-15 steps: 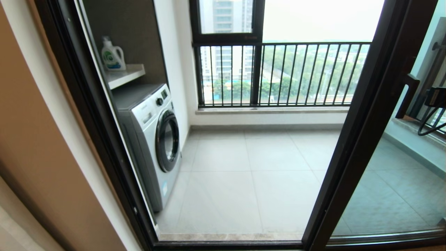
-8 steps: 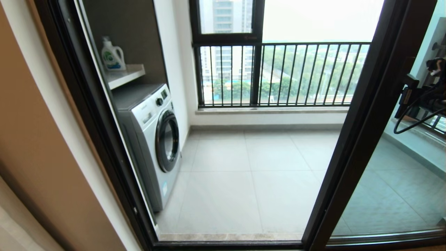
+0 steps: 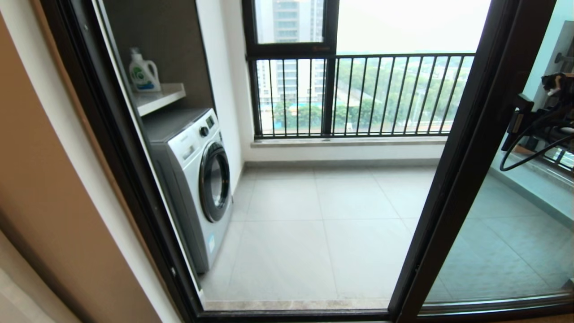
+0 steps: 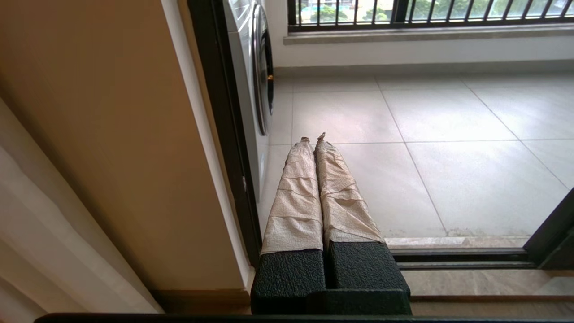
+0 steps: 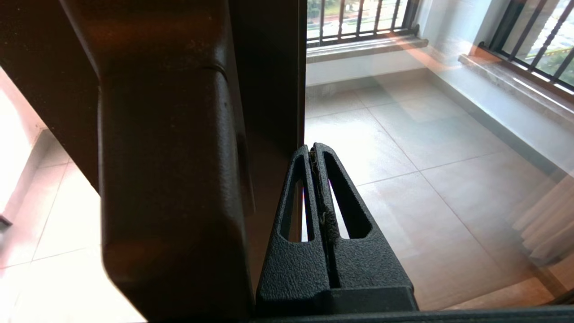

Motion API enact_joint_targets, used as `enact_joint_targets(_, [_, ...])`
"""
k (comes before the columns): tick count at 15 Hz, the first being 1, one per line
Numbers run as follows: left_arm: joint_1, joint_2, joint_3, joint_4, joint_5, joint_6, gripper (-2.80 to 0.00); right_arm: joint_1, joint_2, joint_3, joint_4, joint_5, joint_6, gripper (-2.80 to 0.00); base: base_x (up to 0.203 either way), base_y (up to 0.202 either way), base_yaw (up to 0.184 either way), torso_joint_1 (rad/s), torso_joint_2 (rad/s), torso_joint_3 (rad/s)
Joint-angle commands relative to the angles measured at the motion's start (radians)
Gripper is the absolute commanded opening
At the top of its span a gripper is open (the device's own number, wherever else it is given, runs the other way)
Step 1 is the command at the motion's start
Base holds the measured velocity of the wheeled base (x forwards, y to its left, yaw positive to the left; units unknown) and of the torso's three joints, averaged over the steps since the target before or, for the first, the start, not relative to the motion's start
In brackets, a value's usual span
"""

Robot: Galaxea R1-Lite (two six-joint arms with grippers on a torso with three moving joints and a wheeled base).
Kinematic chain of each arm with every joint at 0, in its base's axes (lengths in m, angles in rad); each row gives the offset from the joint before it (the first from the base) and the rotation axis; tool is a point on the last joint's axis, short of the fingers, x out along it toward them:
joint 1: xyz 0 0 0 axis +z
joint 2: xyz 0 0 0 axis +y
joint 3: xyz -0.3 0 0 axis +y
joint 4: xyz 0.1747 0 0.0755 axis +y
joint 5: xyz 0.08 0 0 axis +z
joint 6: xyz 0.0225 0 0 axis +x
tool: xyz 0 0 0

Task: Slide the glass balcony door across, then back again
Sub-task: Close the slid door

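The clear, green-tinted glass balcony door (image 3: 502, 233) in its slim dark metal frame stands right of the white washing machine (image 3: 197, 179). The right pincer (image 5: 314, 152), closed and empty, sits beside the door's handle (image 5: 170, 188), probably to push. The left pincer (image 4: 314, 137) idles closed, low near the washing machine.

At three o'clock in the head view, the dark-framed glass balcony door (image 3: 466, 148) runs past the edge, its lever handle mostly hidden.
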Motion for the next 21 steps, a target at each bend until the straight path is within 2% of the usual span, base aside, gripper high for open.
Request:
enact_joint_targets(1, [0.000,0.002,0.000,0.000,0.000,0.000,-2.80,0.026,-0.014,0.004,-0.004,0.006,-0.002,-2.80,0.000,0.000,0.000,0.000,0.00,0.000])
enact_joint_targets(4, [0.000,0.002,0.000,0.000,0.000,0.000,-2.80,0.055,-0.023,0.011,-0.003,-0.001,-0.002,-2.80,0.000,0.000,0.000,0.000,0.00,0.000])
enact_joint_targets(11, [0.000,0.002,0.000,-0.001,0.000,-0.001,-2.80,0.166,-0.047,0.024,-0.004,-0.073,-0.002,-2.80,0.000,0.000,0.000,0.000,0.00,0.000])
enact_joint_targets(21, [0.000,0.002,0.000,-0.001,0.000,0.000,-2.80,0.400,-0.056,0.053,-0.004,-0.159,-0.001,-2.80,0.000,0.000,0.000,0.000,0.00,0.000])
